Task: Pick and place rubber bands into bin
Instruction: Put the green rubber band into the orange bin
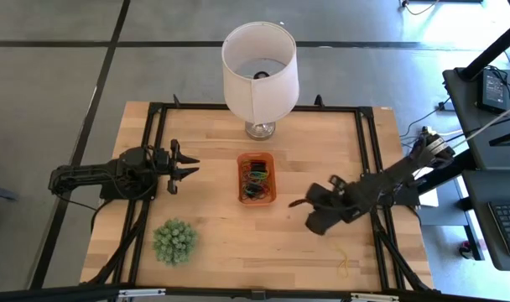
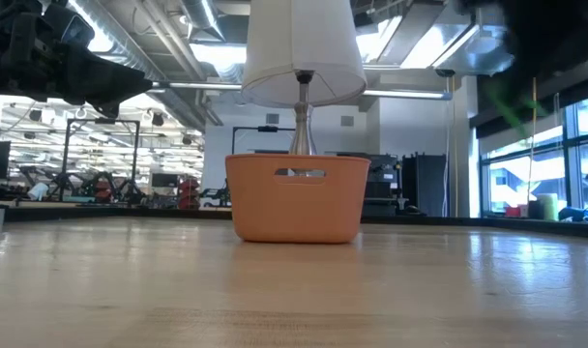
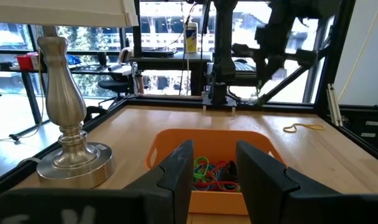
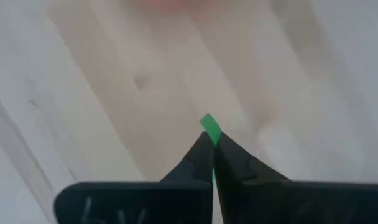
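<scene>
The orange bin (image 1: 256, 177) stands at the table's middle with several coloured rubber bands (image 3: 211, 174) inside. My right gripper (image 4: 212, 146) hangs above the table to the right of the bin (image 2: 294, 198), shut on a green rubber band (image 4: 209, 127). A yellow rubber band (image 1: 343, 264) lies flat on the wood near the front right. My left gripper (image 1: 190, 165) waits left of the bin, level and open, with nothing between its fingers. My right gripper pinches the green rubber band between its two fingertips; a short bit of it (image 4: 209, 124) sticks out past the tips. The fingers slant down toward the table. The band is lifted clear of the wood, and a strand (image 3: 257, 96) hangs below the gripper.
A white lampshade on a metal lamp base (image 1: 259, 71) stands at the far edge behind the bin. A spiky green ball plant (image 1: 174, 242) sits at the front left. Black frame rails (image 1: 368, 159) run along the table's sides.
</scene>
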You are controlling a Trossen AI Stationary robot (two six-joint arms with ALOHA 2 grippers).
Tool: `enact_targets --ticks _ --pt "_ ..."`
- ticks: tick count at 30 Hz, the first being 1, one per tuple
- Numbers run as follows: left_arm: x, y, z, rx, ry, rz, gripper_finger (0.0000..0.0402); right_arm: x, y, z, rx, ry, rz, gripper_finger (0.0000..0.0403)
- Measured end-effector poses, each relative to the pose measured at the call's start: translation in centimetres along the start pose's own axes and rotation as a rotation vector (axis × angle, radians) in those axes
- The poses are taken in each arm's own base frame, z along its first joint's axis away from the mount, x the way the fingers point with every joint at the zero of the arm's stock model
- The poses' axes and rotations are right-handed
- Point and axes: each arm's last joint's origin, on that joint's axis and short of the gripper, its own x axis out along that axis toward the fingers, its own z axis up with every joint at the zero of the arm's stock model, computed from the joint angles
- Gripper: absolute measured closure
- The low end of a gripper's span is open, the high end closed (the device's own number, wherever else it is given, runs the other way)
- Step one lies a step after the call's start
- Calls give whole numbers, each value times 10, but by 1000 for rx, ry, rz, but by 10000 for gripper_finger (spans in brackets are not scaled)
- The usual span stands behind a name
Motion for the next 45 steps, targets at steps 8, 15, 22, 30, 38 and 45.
enact_targets --ticks 8,15,22,30,38,45 --pt "0 0 0 0 0 0 288 -13 0 85 -184 -245 79 402" --pt "0 0 0 0 0 0 288 12 -1 159 -285 -261 52 403" --pt "0 0 0 0 0 0 288 80 12 199 -355 -109 169 403" --pt "0 0 0 0 0 0 288 165 24 190 -406 104 206 403" --pt "0 0 0 0 0 0 288 189 19 190 -381 147 204 377" --pt "0 0 0 0 0 0 288 182 19 195 -353 141 204 323"
